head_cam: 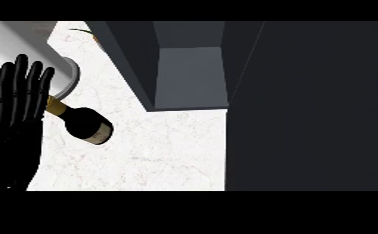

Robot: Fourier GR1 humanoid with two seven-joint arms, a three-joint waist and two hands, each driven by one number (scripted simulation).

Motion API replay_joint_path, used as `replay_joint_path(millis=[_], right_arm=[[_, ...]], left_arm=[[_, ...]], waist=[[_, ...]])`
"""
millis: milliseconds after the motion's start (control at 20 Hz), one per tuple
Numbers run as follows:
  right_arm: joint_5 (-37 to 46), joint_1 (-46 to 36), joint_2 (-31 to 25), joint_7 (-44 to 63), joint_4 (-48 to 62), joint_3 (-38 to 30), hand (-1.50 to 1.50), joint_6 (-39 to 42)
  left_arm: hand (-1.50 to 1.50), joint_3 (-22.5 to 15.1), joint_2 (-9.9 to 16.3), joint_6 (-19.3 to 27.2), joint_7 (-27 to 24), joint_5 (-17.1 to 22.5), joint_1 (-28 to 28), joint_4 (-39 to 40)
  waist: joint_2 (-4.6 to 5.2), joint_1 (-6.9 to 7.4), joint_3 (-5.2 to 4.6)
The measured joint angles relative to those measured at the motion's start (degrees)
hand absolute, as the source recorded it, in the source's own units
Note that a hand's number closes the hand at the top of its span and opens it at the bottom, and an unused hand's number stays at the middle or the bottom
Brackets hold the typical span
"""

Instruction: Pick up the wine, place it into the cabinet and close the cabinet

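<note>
The dark glass wine bottle [87,124] with a gold-foiled neck and a pale label near its base served as the landmark; it stood upright on the white marbled counter top [162,153], seen from above, neck pointing up and to the left, base down and to the right. Just left of the bottle, the black left hand [23,90] stood against the view's left edge with its fingers straight, spread slightly and pointing up; it curled round nothing, and the gold neck ran up to the hand's right edge, where contact could not be confirmed. Above the bottle's neck lay a grey curved object [65,80], partly hidden by the hand, its kind not determinable. Right of and above the bottle stood the dark grey cabinet [188,78], its compartment open toward the view with a lighter grey inner floor visible; the bottle stood outside it, well apart from the opening, on the counter. Further right of the bottle, a large dark panel [303,108] filled the right portion of the view from top to bottom; whether this was the cabinet's door could not be determined. The right hand appeared nowhere in the view
</note>
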Motion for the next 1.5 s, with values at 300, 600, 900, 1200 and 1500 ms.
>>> replay_joint_path(millis=[300,600,900,1200,1500], right_arm=[[-0.12,4.51,1.06,-1.66,-3.76,1.58,-1.5,0.72],[-9.76,6.92,0.63,1.93,-5.79,9.54,-1.5,9.3],[-16.09,9.48,-1.06,7.98,-12.74,10.18,-1.5,11.18],[-16.92,9.03,-1.14,12.07,-15.88,10.25,-1.5,10.09],[-16.79,7.48,-0.98,14.86,-16.22,10.84,-1.5,9.04]], left_arm=[[-1.5,2.15,-2.35,11.35,3.52,-12.39,-6.96,5.11],[-1.5,1.41,-4.56,29.8,11.03,-13.86,-13.27,7.33],[-1.5,-6.19,-5.09,42.53,25.83,-26.16,-23.06,8.35],[-1.5,-14.04,-5.2,47.23,42.54,-41.38,-30.49,8.06],[-1.5,-19.33,-5.24,46.86,56.73,-55.06,-35.75,6.42]], waist=[[0.89,0.49,0.11],[0.96,0.63,0.13],[0.77,1.08,0.15],[0.71,1.65,0.12],[0.67,1.83,0.1]])
